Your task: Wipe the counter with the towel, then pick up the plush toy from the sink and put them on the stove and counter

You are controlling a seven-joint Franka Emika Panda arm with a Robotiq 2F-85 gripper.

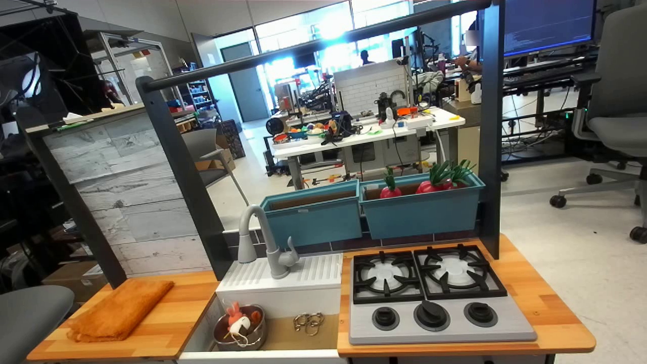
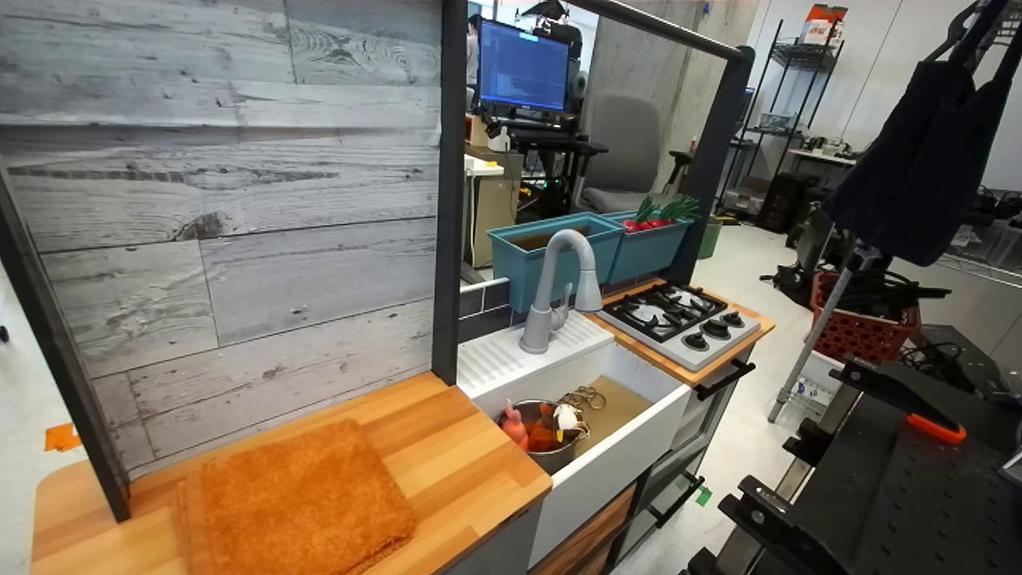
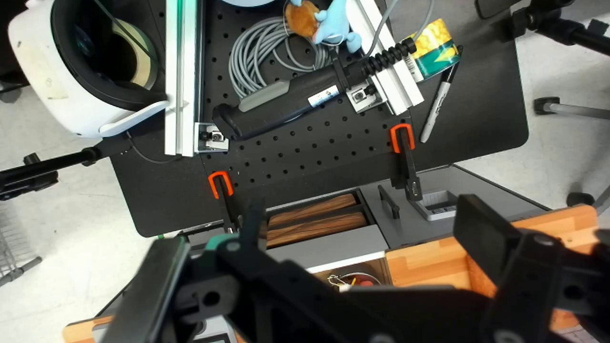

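left of the sink [image 1: 303, 298] in both exterior views, on the surface [image 1: 187, 303], lies the towel [image 1: 121, 311], with a wall panel [image 1: 146, 167] behind it – the stove [image 1: 456, 323] sits on the surface right of the sink. inside the sink, a pot [image 1: 255, 339] stands at the left, plush toys [image 1: 236, 314] in it, rings [image 1: 309, 323] to its right. the faucet [image 1: 278, 263] stands at the sink's back. behind sink and stove – two planters [image 1: 311, 220] side by side, radishes [image 1: 429, 187] in the right one.

The towel [image 2: 299, 499] is cropped (at the bottom) in an exterior view.
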